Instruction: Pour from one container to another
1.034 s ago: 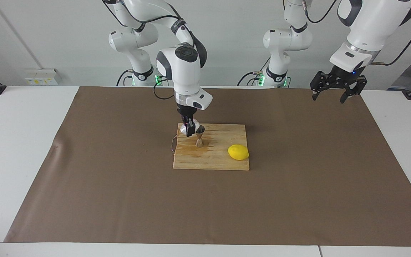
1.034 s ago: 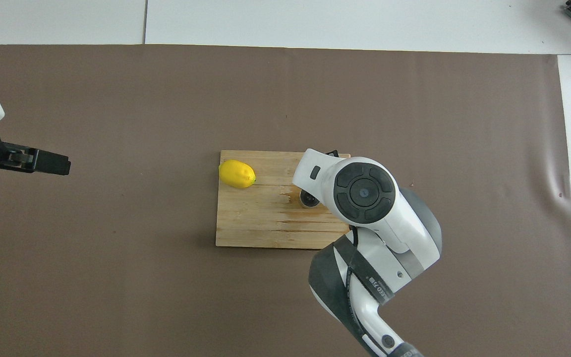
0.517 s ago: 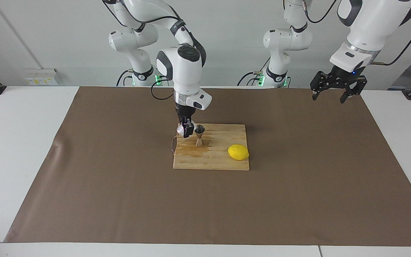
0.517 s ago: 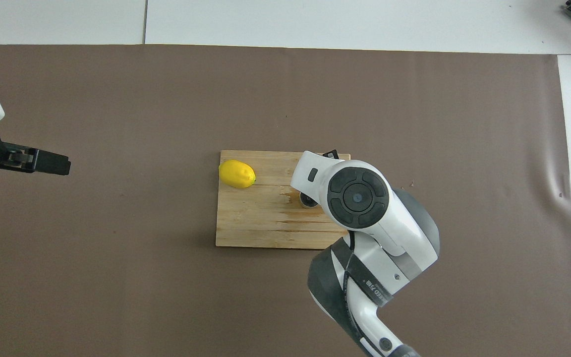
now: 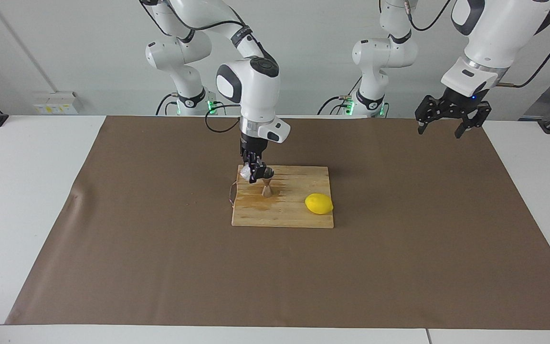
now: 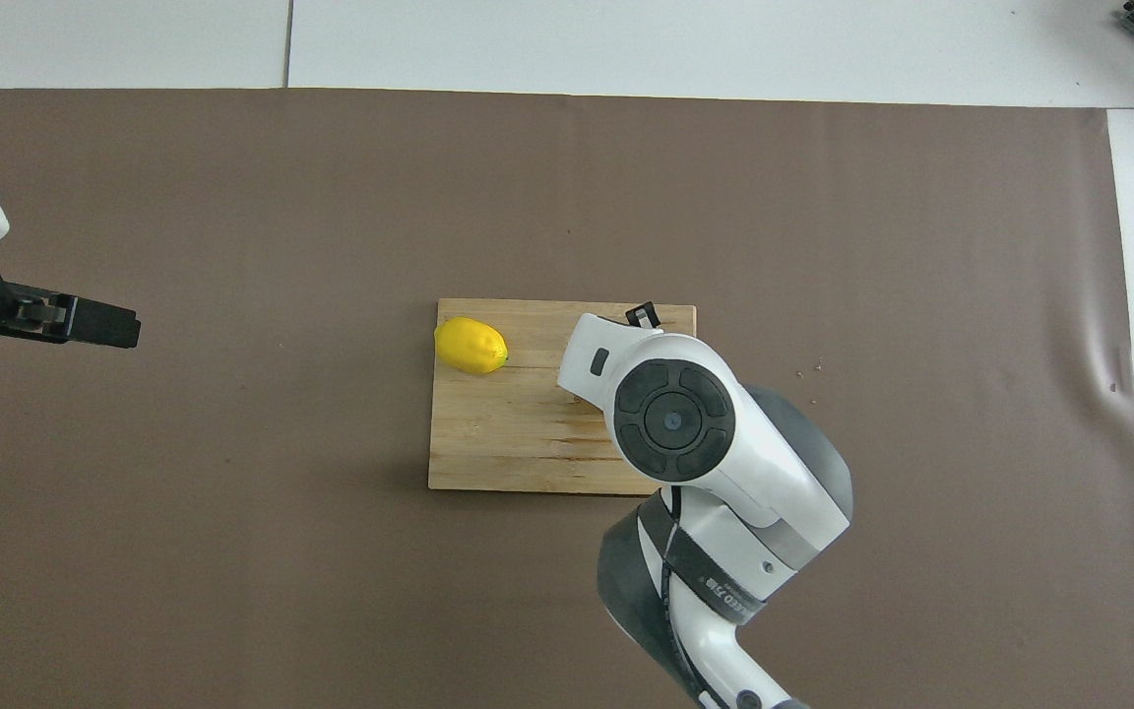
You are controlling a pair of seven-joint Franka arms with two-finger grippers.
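Observation:
The clear glass cup [image 5: 245,173] hangs whitish in my right gripper [image 5: 254,173], which is shut on it just above the wooden board [image 5: 282,210]. Right beside it, toward the left arm's end, stands the small metal jigger [image 5: 266,185] upright on the board. The cup is close to the jigger's rim; whether it is tilted I cannot tell. In the overhead view the right arm's wrist [image 6: 670,418] hides both cup and jigger. My left gripper [image 5: 439,133] waits open in the air over the mat's left-arm end, also seen as left gripper [image 6: 119,327].
A yellow lemon [image 5: 319,204] lies on the board toward the left arm's end, shown too as lemon [image 6: 471,346]. The board [image 6: 508,443] rests mid-table on a brown mat [image 5: 160,248]. A thin cord loop [image 5: 231,196] hangs off the board's edge.
The right arm's wrist has swung toward the left arm's end, now covering the jigger from above. The cup stays in the gripper beside the jigger's rim. The left arm has not moved.

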